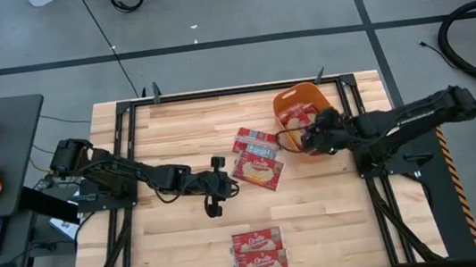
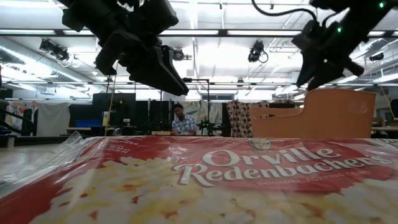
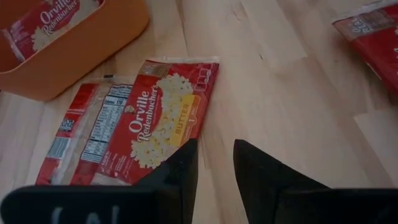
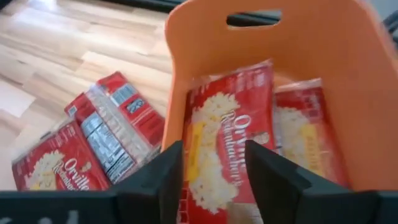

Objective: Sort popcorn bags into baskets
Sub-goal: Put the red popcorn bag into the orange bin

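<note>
High view: right gripper (image 1: 310, 136) hovering over orange basket (image 1: 292, 102), fingers spread, pinching nothing; Orville Redenbacher's popcorn bags (image 4: 227, 146) lying inside. Left gripper (image 1: 217, 185) hovering mid-table, fingers slightly parted, empty, just beside butter popcorn bag (image 1: 258, 169). Two more bags (image 1: 258, 257) lying at near table edge.

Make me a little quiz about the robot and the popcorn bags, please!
1. True or false: the orange basket already has popcorn bags in it.
2. Which gripper hovers over the basket? A) the left gripper B) the right gripper
3. Fill in: the pair of bags nearest the table's front edge lies ____ the basket.

Key:
1. True: the right wrist view shows bags inside.
2. B. The left gripper, fingers slightly apart, is over bare table near the middle bags.
3. Outside.
</note>
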Robot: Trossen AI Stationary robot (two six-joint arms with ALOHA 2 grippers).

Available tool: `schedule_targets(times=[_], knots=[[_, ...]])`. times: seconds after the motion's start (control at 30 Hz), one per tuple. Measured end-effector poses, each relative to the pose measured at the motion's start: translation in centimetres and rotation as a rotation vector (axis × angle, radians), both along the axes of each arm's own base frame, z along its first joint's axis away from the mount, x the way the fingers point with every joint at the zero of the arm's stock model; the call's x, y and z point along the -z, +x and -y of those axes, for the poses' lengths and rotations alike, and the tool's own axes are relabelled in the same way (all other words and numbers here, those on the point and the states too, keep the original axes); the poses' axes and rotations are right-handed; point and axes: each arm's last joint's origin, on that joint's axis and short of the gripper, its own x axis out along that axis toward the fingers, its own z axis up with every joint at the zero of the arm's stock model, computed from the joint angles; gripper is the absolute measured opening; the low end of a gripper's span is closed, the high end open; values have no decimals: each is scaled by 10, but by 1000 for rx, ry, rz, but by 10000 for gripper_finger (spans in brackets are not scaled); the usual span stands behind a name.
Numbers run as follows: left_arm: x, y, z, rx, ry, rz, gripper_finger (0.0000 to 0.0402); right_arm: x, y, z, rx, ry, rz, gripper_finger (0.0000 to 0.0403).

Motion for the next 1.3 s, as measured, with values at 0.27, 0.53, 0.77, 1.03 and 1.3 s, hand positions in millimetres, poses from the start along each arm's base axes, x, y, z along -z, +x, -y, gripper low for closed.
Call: schedule_targets(times=[0.27,0.53,0.77,1.03,1.3], knots=[[2,0,1,72,-38,-17,107,-28,30,-10,-297,-153,25,183],[35,11,4,96,59,-91,108,-3,92,-44,-715,-369,-34,183],[58,14,0,45,270,-162,108,29,111,-62,-823,-402,-153,183],[61,9,11,169,120,-219,108,19,117,-83,-904,-346,-71,182],[46,11,26,315,-274,-323,107,32,116,-107,-1055,-32,38,182]])
